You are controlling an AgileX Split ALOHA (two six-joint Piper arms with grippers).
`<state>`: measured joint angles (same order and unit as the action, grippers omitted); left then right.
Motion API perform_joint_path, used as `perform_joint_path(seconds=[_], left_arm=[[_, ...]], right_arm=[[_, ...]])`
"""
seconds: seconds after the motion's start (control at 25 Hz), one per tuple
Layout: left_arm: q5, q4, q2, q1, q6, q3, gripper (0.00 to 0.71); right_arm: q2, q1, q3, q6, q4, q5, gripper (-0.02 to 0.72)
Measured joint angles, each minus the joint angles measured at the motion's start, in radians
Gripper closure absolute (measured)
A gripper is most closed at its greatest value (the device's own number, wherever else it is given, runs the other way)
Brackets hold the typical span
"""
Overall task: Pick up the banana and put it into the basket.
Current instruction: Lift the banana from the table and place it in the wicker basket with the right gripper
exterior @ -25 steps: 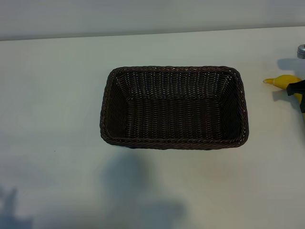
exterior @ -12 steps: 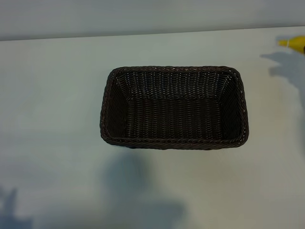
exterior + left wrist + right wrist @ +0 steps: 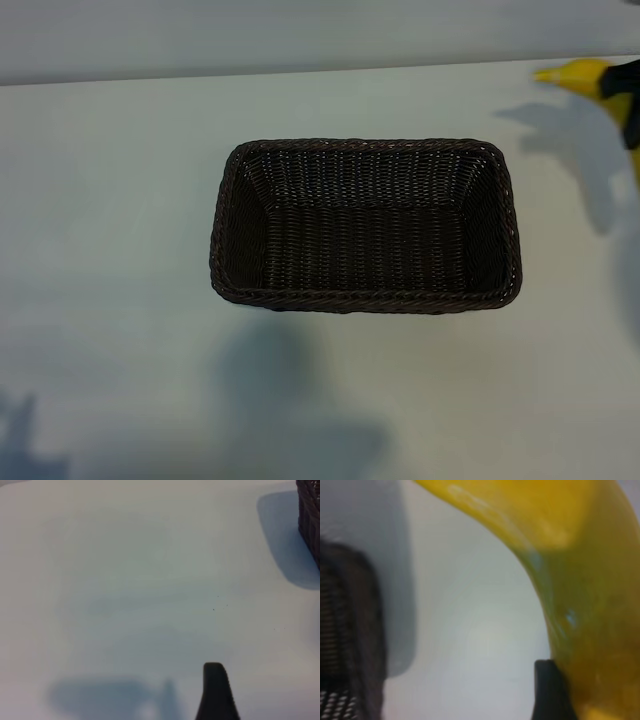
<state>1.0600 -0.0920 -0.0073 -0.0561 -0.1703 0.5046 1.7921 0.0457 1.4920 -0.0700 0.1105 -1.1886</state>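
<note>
The dark brown wicker basket (image 3: 365, 300) stands empty in the middle of the table. Off its far right corner, the yellow banana (image 3: 583, 75) hangs above the table with its pointed stem toward the basket, and its shadow falls on the table below. My right gripper (image 3: 626, 98) is shut on the banana at the picture's right edge. In the right wrist view, one black fingertip (image 3: 550, 690) presses against the banana (image 3: 585, 590), and the basket's rim (image 3: 350, 630) lies off to the side. My left gripper (image 3: 160, 710) hovers open over bare table, showing one fingertip (image 3: 216, 687) and holding nothing.
A white tabletop (image 3: 120, 200) surrounds the basket on all sides. The table's far edge meets a pale wall (image 3: 300, 35) behind. A corner of the basket (image 3: 310, 520) shows in the left wrist view, well away from the left fingertip.
The banana has left the table to the right of the basket. The right gripper carried it upward and toward the far edge, and it has now shifted slightly back toward the basket.
</note>
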Motion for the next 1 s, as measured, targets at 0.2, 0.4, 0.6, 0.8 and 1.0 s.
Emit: perform_joint_path(seconds=[0.2, 0.4, 0.6, 0.8, 1.0], left_arm=[[0.0, 0.0, 0.0, 0.0, 0.0, 0.0, 0.192], [0.0, 0.0, 0.0, 0.0, 0.0, 0.0, 0.192], [0.0, 0.0, 0.0, 0.0, 0.0, 0.0, 0.192], [0.0, 0.0, 0.0, 0.0, 0.0, 0.0, 0.192], [0.0, 0.0, 0.0, 0.0, 0.0, 0.0, 0.192]], right_arm=[[0.02, 0.161, 0.055, 0.025, 0.002, -0.003, 0.284], [0.052, 0.317, 0.084, 0.039, 0.002, 0.001, 0.284], [0.087, 0.48, 0.109, -0.041, -0.003, 0.033, 0.284], [0.089, 0.607, 0.11, -0.238, -0.11, 0.098, 0.284], [0.089, 0.635, 0.11, -0.338, -0.202, 0.113, 0.284]])
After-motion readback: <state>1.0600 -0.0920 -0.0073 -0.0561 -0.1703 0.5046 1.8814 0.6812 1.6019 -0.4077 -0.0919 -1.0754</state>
